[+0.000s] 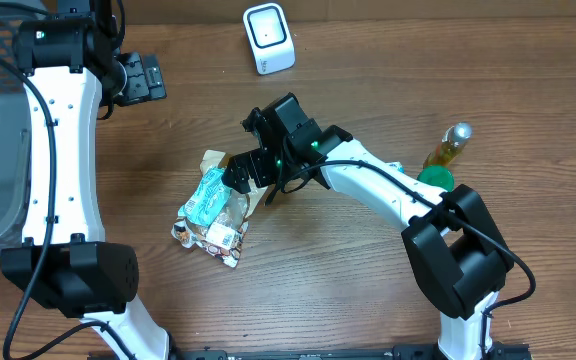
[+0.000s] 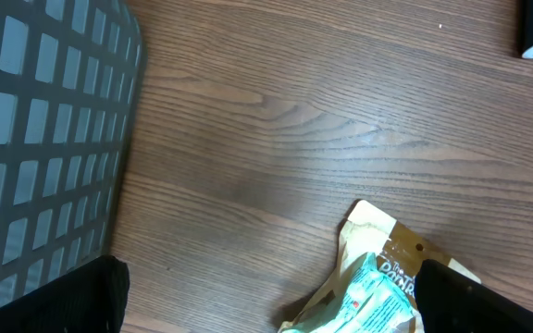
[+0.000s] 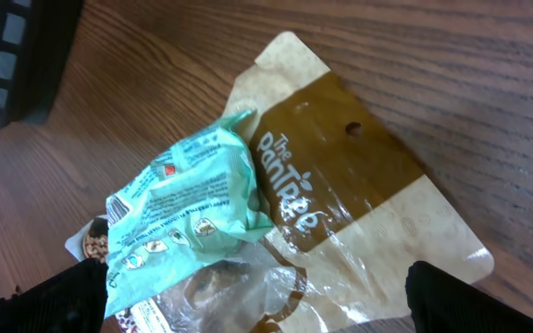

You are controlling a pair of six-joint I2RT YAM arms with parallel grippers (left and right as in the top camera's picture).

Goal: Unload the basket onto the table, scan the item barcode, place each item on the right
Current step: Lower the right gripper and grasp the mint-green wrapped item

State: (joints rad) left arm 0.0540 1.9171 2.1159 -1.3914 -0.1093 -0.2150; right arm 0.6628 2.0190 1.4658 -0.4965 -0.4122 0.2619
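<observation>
Barely begun, I judge: the teal packet [image 3: 188,208] lies unlifted on the brown Pantree pouch [image 3: 359,185] on the table [image 1: 368,80], beneath the right arm [image 1: 368,180]'s wide-apart jaws, the left arm [image 1: 63,150]'s jaws likewise apart and empty, with the white scanner [image 1: 269,38] well apart, so grasping and scanning remain.

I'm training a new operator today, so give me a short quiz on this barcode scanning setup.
1. True or false: the right gripper is shut on the teal packet.
2. What lies partly under the teal packet? A) a brown Pantree pouch B) a soup can C) a folded towel
3. Name the white device standing apart from the packets.
Key: 1 false, its jaws stand open above the packets. 2 A. 3 the barcode scanner.
</observation>
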